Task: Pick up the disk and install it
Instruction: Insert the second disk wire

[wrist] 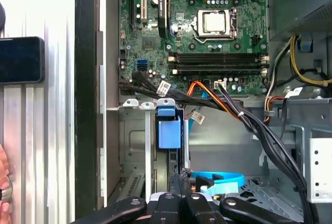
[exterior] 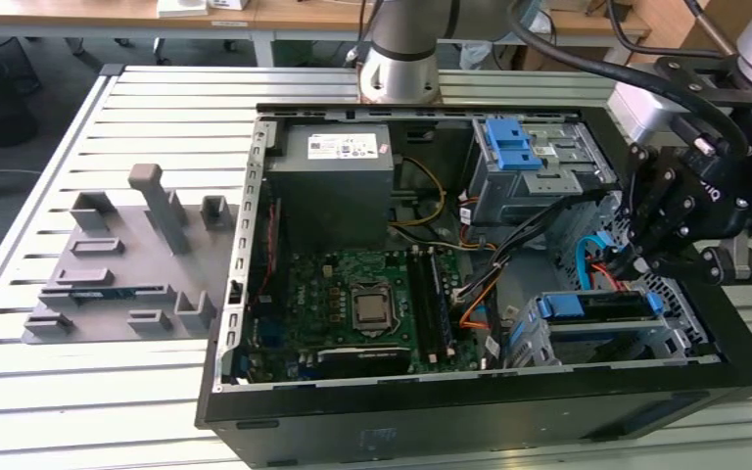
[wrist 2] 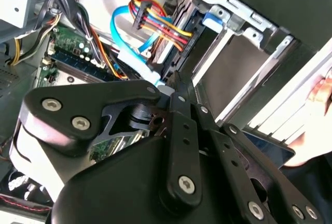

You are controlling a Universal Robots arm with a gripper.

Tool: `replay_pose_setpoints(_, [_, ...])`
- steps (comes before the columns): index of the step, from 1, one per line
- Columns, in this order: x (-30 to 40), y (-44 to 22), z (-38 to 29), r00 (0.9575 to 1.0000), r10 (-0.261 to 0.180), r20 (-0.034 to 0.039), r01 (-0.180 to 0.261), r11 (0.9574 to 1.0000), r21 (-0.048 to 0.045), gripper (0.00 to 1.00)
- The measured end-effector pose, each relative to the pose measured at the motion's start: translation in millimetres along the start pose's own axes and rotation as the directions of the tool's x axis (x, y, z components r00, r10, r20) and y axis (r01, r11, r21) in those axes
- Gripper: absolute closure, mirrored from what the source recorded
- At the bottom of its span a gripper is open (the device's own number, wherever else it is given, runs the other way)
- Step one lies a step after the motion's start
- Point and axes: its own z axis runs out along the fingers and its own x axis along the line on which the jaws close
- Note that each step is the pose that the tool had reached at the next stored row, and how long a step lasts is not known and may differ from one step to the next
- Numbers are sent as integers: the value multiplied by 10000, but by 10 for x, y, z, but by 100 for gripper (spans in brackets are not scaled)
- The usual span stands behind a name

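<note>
1. In the exterior view we see an open black computer case (exterior: 481,421) lying on a slatted metal table (exterior: 89,411). Inside the case, at its far end, a large grey power supply box (exterior: 337,171) sits next to a grey metal cage with a blue plastic latch (exterior: 533,157). A green motherboard (exterior: 350,304) fills the case's near half.
2. Outside the case, to the exterior view's left, stands a grey plastic fixture tray (exterior: 128,274).
3. The disk, a flat drive framed by a blue plastic bracket (exterior: 605,307), lies in the lower drive bay at the case's near corner, on the exterior view's right.
4. The black gripper (exterior: 622,266) hangs over that corner, angled down into the case. Its tip is just above the disk and beside a looping blue flat cable (exterior: 591,257).
5. In the second wrist view the gripper (wrist 2: 174,81) has its fingers pressed together with nothing between them. The blue cable and a bundle of orange, red and yellow wires (wrist 2: 161,24) crowd the space just ahead of the tip. A person's hand (wrist 2: 322,92) rests outside the case wall.
6. In the first wrist view the closed gripper (wrist: 181,175) points at the bay. The disk's blue bracket (wrist: 168,130) stands edge-on in it, and black cables (wrist: 249,120) cross the case between bay and motherboard.
</note>
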Motion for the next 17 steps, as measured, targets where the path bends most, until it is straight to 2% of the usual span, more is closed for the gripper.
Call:
replay_pose_setpoints(7, [0, 1, -1, 10000, -2, -2, 2, 10000, 1, 89])
replay_pose_setpoints(10, [-1, 2, -21, 10000, -1, -4, 1, 10000, 1, 89])
replay_pose_setpoints(15, [0, 5, -76, 10000, -1, -2, 1, 10000, 1, 89])
replay_pose_setpoints(16, [0, 9, -153, 10000, -1, -3, 1, 10000, 1, 89])
replay_pose_setpoints(17, [0, 9, -162, 10000, -1, -2, 1, 10000, 1, 89])
